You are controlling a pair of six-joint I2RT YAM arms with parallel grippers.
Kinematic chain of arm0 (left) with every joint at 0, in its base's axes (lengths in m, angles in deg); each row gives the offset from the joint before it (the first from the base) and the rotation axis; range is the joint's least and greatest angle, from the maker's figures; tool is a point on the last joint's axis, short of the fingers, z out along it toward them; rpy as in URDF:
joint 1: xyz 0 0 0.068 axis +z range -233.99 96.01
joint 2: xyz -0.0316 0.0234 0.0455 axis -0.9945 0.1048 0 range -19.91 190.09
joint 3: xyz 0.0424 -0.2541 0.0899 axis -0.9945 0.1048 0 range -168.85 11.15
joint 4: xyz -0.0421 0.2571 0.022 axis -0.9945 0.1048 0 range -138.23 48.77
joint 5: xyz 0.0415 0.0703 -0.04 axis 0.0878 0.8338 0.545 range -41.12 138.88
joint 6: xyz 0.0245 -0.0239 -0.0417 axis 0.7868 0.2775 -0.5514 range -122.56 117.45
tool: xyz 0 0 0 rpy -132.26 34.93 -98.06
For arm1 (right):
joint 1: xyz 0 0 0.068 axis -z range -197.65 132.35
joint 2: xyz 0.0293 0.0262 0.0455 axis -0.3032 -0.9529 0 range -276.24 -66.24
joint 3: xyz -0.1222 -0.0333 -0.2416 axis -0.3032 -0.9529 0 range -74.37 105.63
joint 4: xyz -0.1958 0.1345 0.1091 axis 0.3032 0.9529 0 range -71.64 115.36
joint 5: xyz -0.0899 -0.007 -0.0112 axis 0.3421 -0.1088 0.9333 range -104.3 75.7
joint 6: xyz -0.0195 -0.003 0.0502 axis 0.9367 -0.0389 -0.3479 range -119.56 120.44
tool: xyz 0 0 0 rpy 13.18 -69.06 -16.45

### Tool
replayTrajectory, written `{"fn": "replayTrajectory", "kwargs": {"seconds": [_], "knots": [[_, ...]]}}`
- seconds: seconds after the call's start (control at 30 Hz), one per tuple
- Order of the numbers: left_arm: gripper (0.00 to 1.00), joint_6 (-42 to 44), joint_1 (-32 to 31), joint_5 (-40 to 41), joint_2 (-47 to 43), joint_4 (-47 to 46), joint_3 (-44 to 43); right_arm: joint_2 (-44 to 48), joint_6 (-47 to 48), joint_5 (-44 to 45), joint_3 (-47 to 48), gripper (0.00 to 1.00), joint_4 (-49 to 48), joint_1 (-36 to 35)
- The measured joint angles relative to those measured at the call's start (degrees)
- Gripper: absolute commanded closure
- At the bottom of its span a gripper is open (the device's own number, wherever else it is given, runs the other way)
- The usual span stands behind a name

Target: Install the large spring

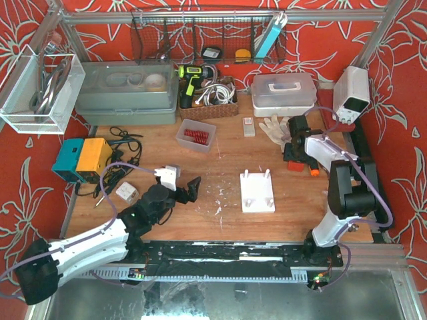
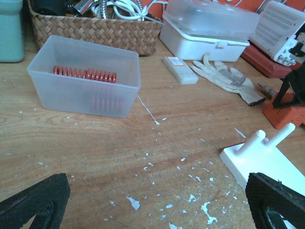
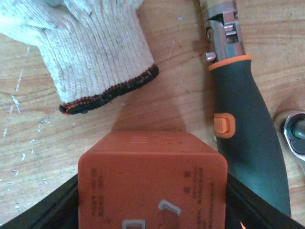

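Large spring [image 2: 85, 74]: one, red metal, tight even coils. It lies on its side inside a translucent plastic tub [image 2: 119, 95] with rounded corners, on the wood-grain table [image 1: 300, 200] beyond and left of the base plate [image 1: 257, 195].

Base plate: one, white, flat, rectangular, with two round pegs upright on its far edge. White flecks are scattered over the table.

Left gripper [image 1: 189, 189]: black fingers spread wide with nothing between them, raised well above the table on the near side of the tub.

Right gripper [image 3: 152, 210]: jaws clamped against both sides of one orange moulded block [image 3: 152, 167].

Beside the block:
- one white knit glove [image 3: 90, 47] with a black-and-red cuff
- one ratchet driver [image 3: 245, 133] with a dark green handle and orange trim
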Motion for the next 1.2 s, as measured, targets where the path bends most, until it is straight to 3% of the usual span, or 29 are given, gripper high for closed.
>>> {"fn": "replayTrajectory", "kwargs": {"seconds": [0.23, 0.43, 0.63, 0.77, 0.87, 1.0, 1.2], "knots": [[0.00, 0.1, 0.0, 0.2, -0.6, -0.2, 0.0, -0.2, 0.4, -0.5, 0.1, 0.12, -0.5, 0.4], [0.00, 0.1, 0.0, 1.8, -0.6, -0.2, 0.2, 3.4, 1.2, 0.9, 0.5, 0.10, 1.6, -0.2], [0.12, -1.1, 0.0, 4.2, 2.2, 1.6, -0.7, 19.0, 1.1, -0.3, 0.4, 0.07, 1.8, -6.6], [0.24, -2.2, 1.5, 4.9, 7.8, 5.1, -7.2, 26.2, 1.5, -2.0, -0.1, 0.01, -1.1, -14.4], [0.30, -3.5, 6.4, 2.4, 12.0, 6.3, -12.8, 29.0, 1.7, -4.7, -4.2, 0.01, -5.2, -19.0], [0.51, -4.3, 13.4, -1.3, 20.7, 9.0, -22.0, 33.0, 1.7, -6.3, -13.2, 0.01, -8.6, -20.4], [0.52, -2.9, 18.0, -4.1, 35.6, 14.8, -37.4, 37.1, 0.6, -8.7, -19.3, 0.01, -14.2, -20.6]]}}
